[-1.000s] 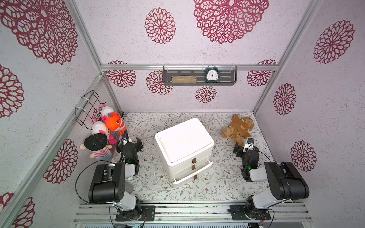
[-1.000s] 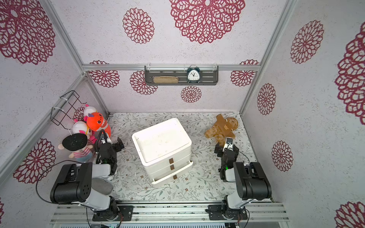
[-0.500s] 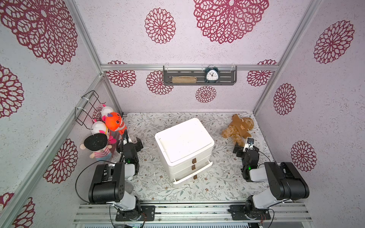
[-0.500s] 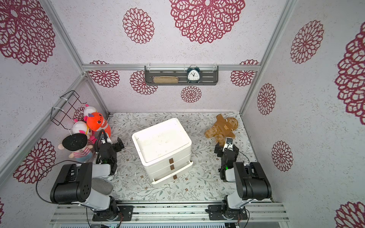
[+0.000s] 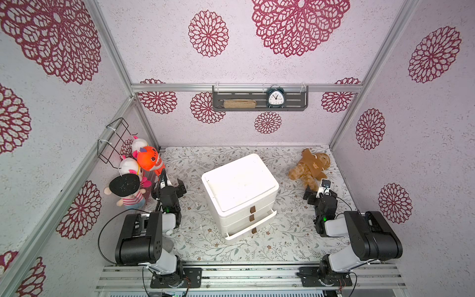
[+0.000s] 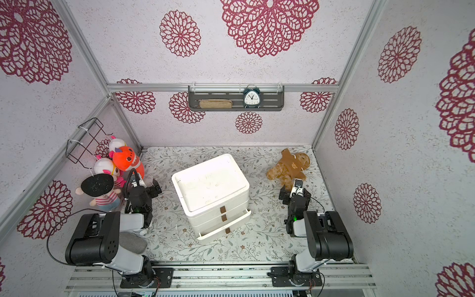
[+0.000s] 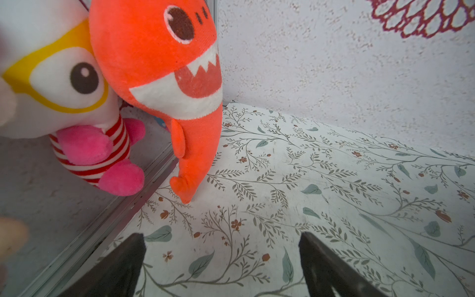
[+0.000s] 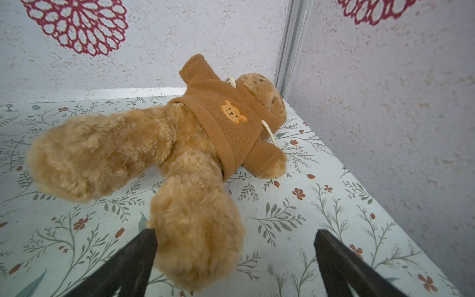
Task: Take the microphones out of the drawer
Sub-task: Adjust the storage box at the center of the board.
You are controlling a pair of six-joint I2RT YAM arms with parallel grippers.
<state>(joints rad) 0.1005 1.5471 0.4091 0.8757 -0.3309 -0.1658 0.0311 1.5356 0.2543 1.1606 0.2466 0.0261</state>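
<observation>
In both top views: white drawer unit (image 5: 240,190) mid-table, bottom drawer (image 5: 253,230) slightly pulled out. Microphone not visible, can't tell where. Left gripper (image 5: 171,183) and right gripper (image 5: 316,190) wide apart, empty, well apart from unit.
Left wrist: orange shark plush (image 7: 159,64) ahead.
Right wrist: teddy bear (image 8: 205,123) foot just before spread jaws, ungripped.

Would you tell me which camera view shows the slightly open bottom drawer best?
Both top views show the bottom drawer equally well: it is pulled slightly out, and its inside is hidden. Neither wrist view shows it at all.
</observation>
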